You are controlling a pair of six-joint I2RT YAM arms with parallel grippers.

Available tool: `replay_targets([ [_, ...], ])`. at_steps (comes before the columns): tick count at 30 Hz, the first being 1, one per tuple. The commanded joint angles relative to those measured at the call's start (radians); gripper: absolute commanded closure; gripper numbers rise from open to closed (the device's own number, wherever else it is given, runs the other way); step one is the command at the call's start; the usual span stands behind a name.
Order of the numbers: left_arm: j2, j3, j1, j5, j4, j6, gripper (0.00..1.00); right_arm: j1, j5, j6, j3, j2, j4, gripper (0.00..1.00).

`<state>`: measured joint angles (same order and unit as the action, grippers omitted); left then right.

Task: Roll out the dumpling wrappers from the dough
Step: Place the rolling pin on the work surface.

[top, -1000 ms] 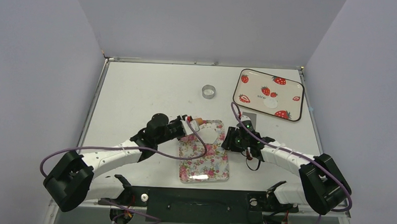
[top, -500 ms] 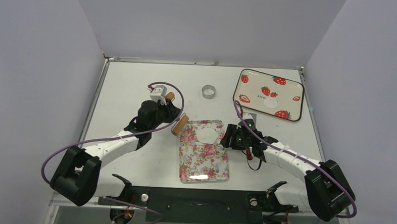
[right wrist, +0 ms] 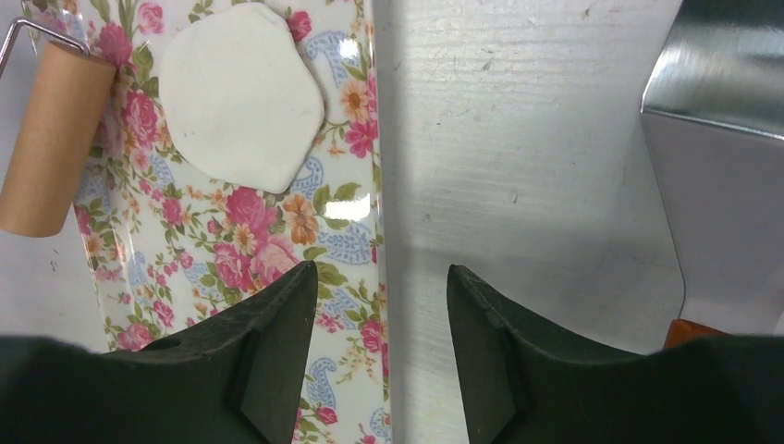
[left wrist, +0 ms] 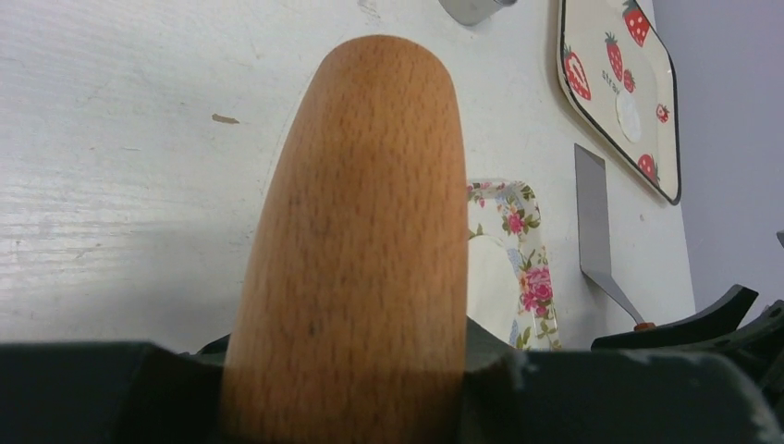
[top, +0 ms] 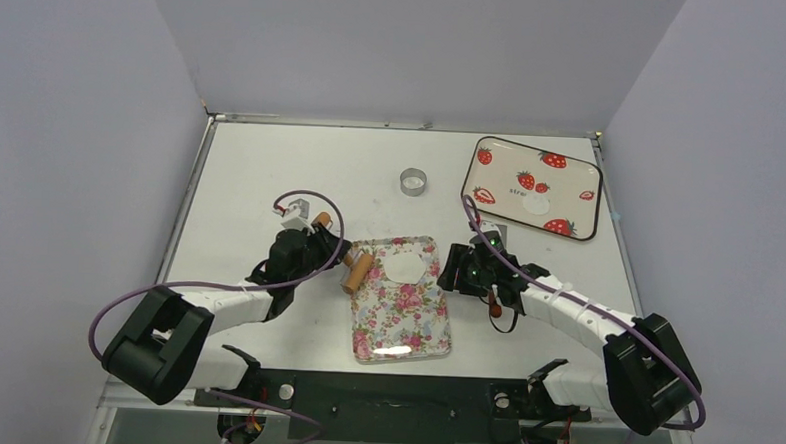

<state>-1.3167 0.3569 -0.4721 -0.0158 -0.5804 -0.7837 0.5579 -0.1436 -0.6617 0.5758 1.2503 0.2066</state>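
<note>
The dough [top: 404, 268] is a flattened white patch at the far end of the floral tray [top: 405, 323]; it also shows in the right wrist view [right wrist: 240, 92]. My left gripper [top: 318, 243] is shut on the wooden handle [left wrist: 356, 250] of the brown roller [top: 357, 270], whose drum lies at the tray's left edge. My right gripper [right wrist: 381, 270] is open, its fingers on either side of the tray's right rim [right wrist: 377, 231], touching nothing. One white wrapper [top: 537, 203] lies on the strawberry tray [top: 571, 170].
The silver ring [top: 413, 181] stands on the table beyond the floral tray. The spatula blade [right wrist: 730, 139] lies flat just right of my right gripper, its red handle [top: 495, 309] under that arm. Walls close in the table on three sides.
My left arm has drawn the roller off the dough to the left, then brought it to the tray's left edge. The right gripper has barely moved.
</note>
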Motion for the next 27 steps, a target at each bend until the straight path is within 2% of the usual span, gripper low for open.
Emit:
replay_targets([
  [1, 0.009, -0.005, 0.005, -0.122, -0.022, -0.027, 1.0, 0.007, 0.017, 0.022, 0.056, 0.017, 0.018, 0.5],
  [2, 0.011, -0.018, 0.006, -0.124, -0.028, 0.019, 1.0, 0.007, 0.017, 0.023, 0.057, 0.017, 0.021, 0.5],
  [3, 0.013, -0.027, 0.005, -0.113, -0.058, 0.048, 0.94, 0.007, 0.017, 0.021, 0.057, 0.019, 0.021, 0.5],
  [4, 0.014, -0.042, 0.002, -0.077, -0.071, 0.103, 0.86, 0.007, 0.016, 0.022, 0.059, 0.02, 0.02, 0.5],
  [5, 0.017, -0.046, 0.0, -0.059, -0.082, 0.125, 0.73, 0.007, 0.013, 0.023, 0.059, 0.025, 0.02, 0.5],
  [7, 0.02, -0.044, -0.004, -0.03, -0.057, 0.155, 0.69, 0.007, 0.01, 0.023, 0.065, 0.036, 0.019, 0.5],
  [9, 0.022, -0.034, -0.005, -0.008, -0.036, 0.183, 0.67, 0.009, 0.006, 0.026, 0.075, 0.045, 0.018, 0.5],
  [13, 0.035, -0.013, -0.005, 0.151, -0.016, 0.263, 0.63, 0.013, 0.005, 0.032, 0.087, 0.052, 0.018, 0.5],
  [15, 0.05, 0.009, -0.005, 0.182, 0.026, 0.286, 0.62, 0.015, 0.007, 0.032, 0.085, 0.049, 0.018, 0.5],
  [22, 0.077, 0.053, 0.008, 0.159, 0.13, 0.342, 0.57, 0.017, 0.012, 0.026, 0.06, 0.028, 0.013, 0.5],
  [27, 0.098, 0.08, 0.007, 0.42, 0.111, 0.402, 0.55, 0.019, 0.013, 0.02, 0.056, 0.027, 0.003, 0.5],
])
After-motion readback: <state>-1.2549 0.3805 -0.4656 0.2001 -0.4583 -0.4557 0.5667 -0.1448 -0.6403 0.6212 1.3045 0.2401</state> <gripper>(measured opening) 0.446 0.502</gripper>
